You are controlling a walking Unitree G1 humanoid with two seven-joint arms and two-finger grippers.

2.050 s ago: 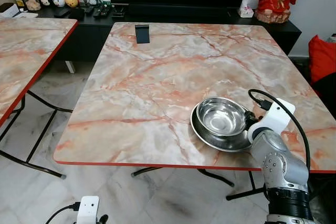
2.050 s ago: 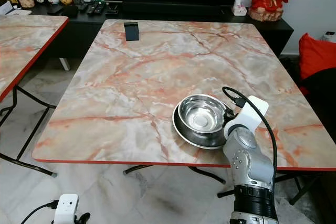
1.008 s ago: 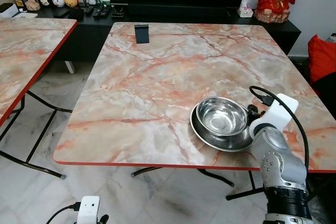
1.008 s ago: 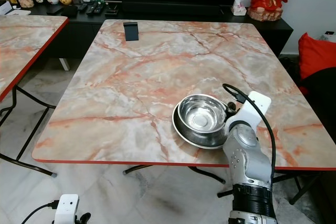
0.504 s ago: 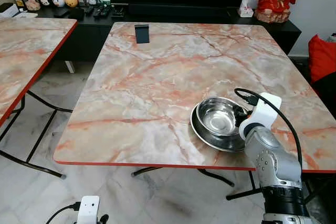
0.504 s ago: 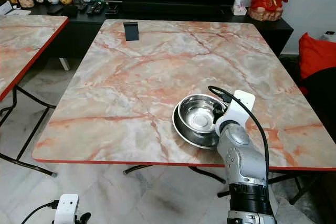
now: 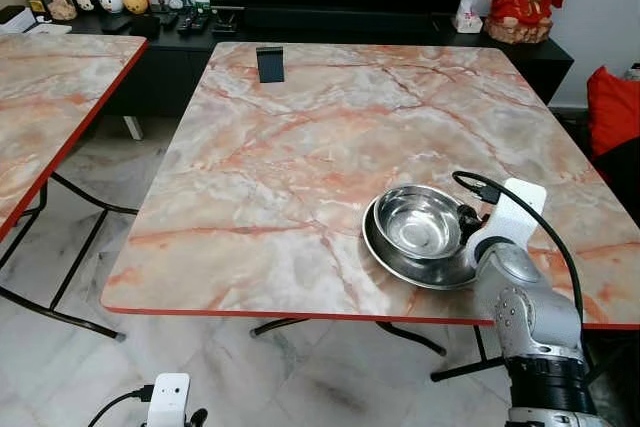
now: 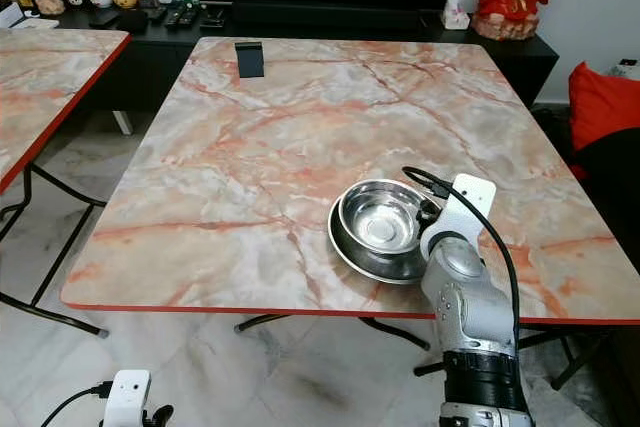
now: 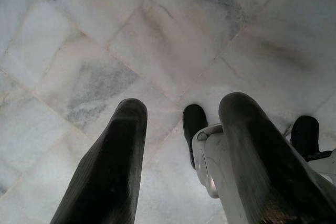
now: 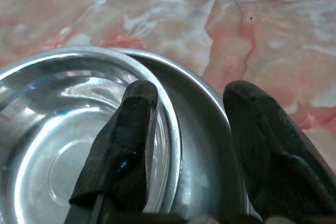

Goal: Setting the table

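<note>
Right end effector (image 10: 186,129) straddles the bowl (image 10: 79,145) rim, fingers parted, a detail its wrist hides from the head cameras.

Right gripper (image 10: 186,129) fingertips partly hidden behind its own white wrist housing (image 7: 513,209) in the eye views. Near-right rim of the wide shallow steel plate (image 8: 352,253) under the steel bowl (image 8: 380,217) is covered by that housing. Bowl cut off by the right wrist view's edge.

Hand (image 10: 189,145) spread — straddling steel bowl (image 10: 68,145) rim
</note>
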